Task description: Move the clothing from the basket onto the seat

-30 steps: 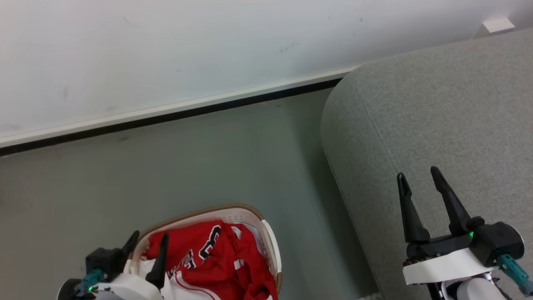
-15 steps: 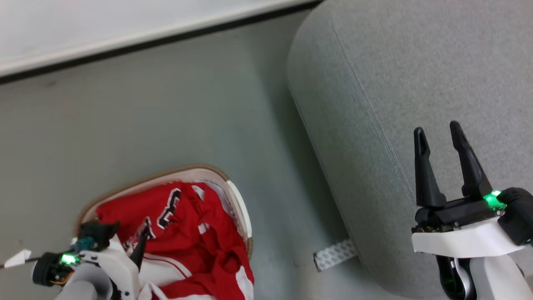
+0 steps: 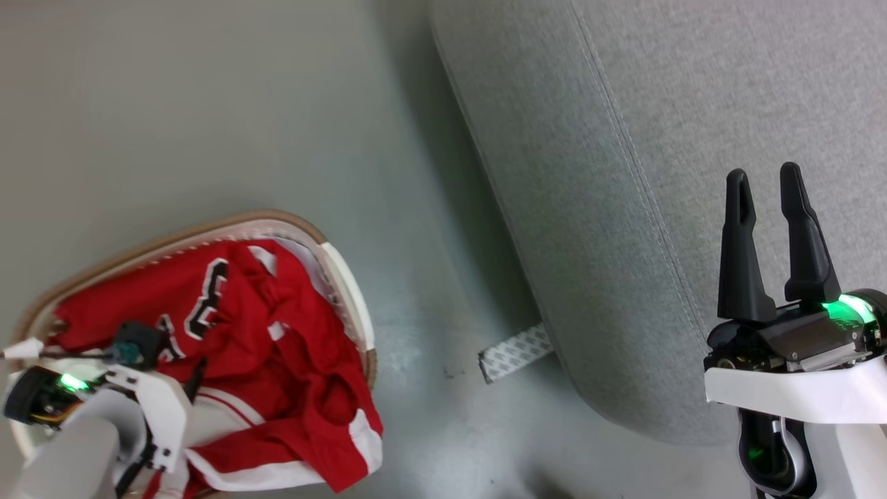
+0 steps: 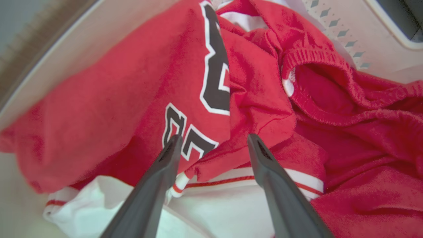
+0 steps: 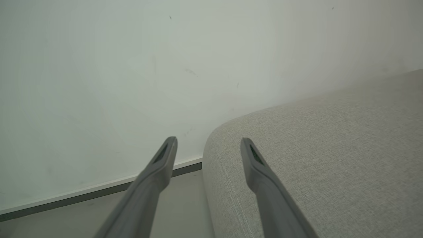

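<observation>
The red jerseys [image 3: 277, 326] lie heaped in the cream basket [image 3: 346, 277] at the head view's lower left, and one white-trimmed piece hangs over the basket's near rim. My left gripper [image 4: 214, 138] points down into the basket, open, with its fingertips just above a fold of the red jerseys [image 4: 251, 99] beside the black-and-white lettering. Nothing is pinched between them. My right gripper [image 3: 766, 177] stands open and empty above the grey seat [image 3: 693, 104]. In the right wrist view the right gripper [image 5: 208, 141] sits over the seat's rounded end [image 5: 314, 148].
Grey floor [image 3: 208, 104] runs between the basket and the seat. A pale patterned strip [image 3: 516, 352] sticks out on the floor from under the seat's base. A white wall with a dark baseboard [image 5: 99, 195] stands beyond the seat's end.
The head camera has tilted down, so the wall has left its view. My left gripper has dropped from the basket's rim to just over the jerseys. The right gripper stays open.
</observation>
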You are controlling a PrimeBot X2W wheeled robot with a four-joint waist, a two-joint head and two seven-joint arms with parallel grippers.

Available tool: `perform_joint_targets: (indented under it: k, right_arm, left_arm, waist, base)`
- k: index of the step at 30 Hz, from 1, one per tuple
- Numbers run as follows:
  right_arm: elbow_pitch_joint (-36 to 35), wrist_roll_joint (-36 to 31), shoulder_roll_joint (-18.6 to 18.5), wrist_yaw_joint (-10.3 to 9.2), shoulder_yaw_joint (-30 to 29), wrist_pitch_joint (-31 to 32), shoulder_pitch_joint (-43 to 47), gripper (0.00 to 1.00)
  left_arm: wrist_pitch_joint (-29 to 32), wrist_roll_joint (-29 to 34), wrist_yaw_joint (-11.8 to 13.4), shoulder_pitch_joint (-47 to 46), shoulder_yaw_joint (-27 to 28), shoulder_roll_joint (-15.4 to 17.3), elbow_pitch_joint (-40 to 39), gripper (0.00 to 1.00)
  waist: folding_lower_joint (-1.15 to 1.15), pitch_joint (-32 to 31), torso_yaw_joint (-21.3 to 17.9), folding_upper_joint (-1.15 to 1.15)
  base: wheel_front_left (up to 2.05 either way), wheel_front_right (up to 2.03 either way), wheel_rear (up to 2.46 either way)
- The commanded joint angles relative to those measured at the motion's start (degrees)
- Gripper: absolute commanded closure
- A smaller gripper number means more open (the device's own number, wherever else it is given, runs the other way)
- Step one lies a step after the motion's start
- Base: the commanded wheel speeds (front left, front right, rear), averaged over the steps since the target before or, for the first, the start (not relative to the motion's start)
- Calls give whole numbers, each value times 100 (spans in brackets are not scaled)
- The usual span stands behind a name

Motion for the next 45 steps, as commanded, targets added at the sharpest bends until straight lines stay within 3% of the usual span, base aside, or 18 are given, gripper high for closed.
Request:
perform_joint_targets:
  k: [1, 9, 12, 13, 15, 26, 36, 45]
  right_arm:
    - [-76, 50, -8, -12, 33, 3, -64, 0]
    - [-272, 240, -9, -12, 189, 3, -118, 0]
    - [-301, 605, -10, -12, 178, 3, -70, 0]
    - [-323, 669, -9, -12, 184, 3, -68, 0]
    - [-346, 723, -9, -12, 211, 3, -70, 0]
    - [-281, 547, -10, -12, 230, 3, -135, 0]
    - [43, 44, -14, -12, 138, 2, -76, 0]
    - [397, -369, -14, -12, 171, 3, 126, 0]
  left_arm:
    - [51, -113, 9, -120, -105, 104, 66, 0]
    - [325, -336, 9, -598, -723, 318, 352, 0]
    - [426, -333, 9, -774, -832, 371, 559, 0]
    - [451, -347, 9, -814, -844, 367, 627, 22]
    - [424, -359, 9, -873, -876, 348, 737, 100]
    - [216, -596, 9, -927, -1107, 117, 839, 100]
    - [-268, -1174, 9, -602, -1423, -387, 529, 100]
    - [-620, -1661, 9, -246, -1530, -808, 76, 100]
  waist:
    - [-2, 206, -170, 0]
    - [-2, 506, -395, 0]
    - [-2, 564, -449, 0]
    - [-2, 573, -464, 0]
    - [-2, 582, -492, 0]
    - [-2, 369, -344, 0]
    - [-2, -648, 137, 0]
    - [-2, -1619, 796, 0]
  base:
    - [0, 0, 0]
    - [0, 0, 0]
    - [0, 0, 0]
    - [0, 0, 0]
    - [0, 0, 0]
    - [0, 0, 0]
    - [0, 0, 0]
    - [0, 0, 0]
